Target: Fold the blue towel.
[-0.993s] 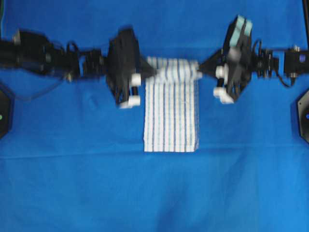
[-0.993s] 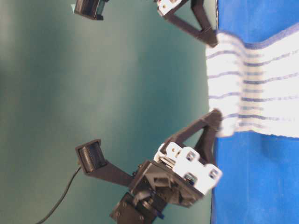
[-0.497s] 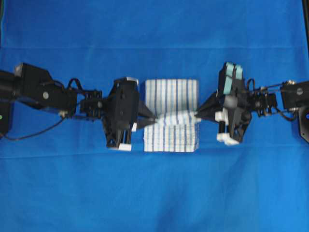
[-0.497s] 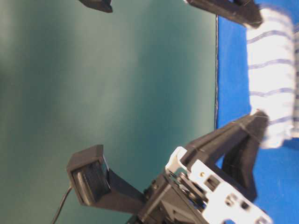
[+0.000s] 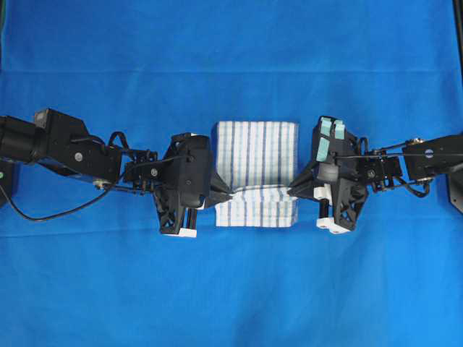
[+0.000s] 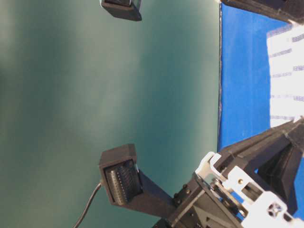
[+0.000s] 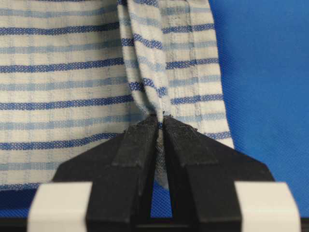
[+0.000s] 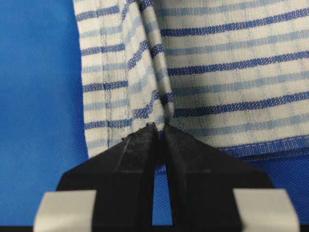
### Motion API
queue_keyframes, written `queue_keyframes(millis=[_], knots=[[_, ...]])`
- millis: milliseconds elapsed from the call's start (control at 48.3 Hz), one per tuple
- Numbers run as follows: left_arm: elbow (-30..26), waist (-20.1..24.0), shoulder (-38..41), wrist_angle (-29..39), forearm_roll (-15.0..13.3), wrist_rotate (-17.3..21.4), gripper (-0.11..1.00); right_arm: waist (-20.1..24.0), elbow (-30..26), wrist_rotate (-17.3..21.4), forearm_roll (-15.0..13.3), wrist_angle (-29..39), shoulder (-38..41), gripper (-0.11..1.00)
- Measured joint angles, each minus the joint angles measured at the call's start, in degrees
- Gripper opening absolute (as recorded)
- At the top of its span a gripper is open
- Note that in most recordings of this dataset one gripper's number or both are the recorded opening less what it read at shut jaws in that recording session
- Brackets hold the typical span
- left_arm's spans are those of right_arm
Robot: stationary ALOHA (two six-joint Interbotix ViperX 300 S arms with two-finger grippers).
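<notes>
The towel, white with thin dark-blue and light-blue stripes, lies at the middle of the table with its far end folded over toward the front. My left gripper is shut on the towel's left corner, cloth pinched between its black fingers. On the other side my right gripper is shut on the right corner, the fabric rising in a ridge from its fingers. In the table-level view only a strip of the towel shows beside the left arm's body.
A plain blue sheet covers the whole table. Black arm bases sit at the left and right edges. A cable trails from the left arm over the sheet.
Both grippers carried the towel's far edge forward, toward the front of the table, laying the lifted part over the rest. The towel's footprint is now shorter. Both grips stayed shut.
</notes>
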Motion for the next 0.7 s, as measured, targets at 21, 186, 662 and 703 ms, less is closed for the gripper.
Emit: queue_keyframes(millis=[21,186,662,703], knots=[[0.0,0.0,0.0,0.0,-0.09,0.0,0.03,0.0,0.0,0.0,0.0,0.0,0.0,0.07],[0.09,-0.09,0.0,0.53,-0.09,-0.09,0.13,0.09,-0.09,0.0,0.09,0.26,0.09,0.07],[0.62,-0.35,-0.62,2.55,-0.09,0.53,0.49,2.46,-2.55,0.0,2.55,1.05,1.23,0.62],[0.7,-0.44,-1.49,3.78,-0.09,0.62,0.49,2.81,-2.99,0.0,2.55,1.93,1.05,0.6]])
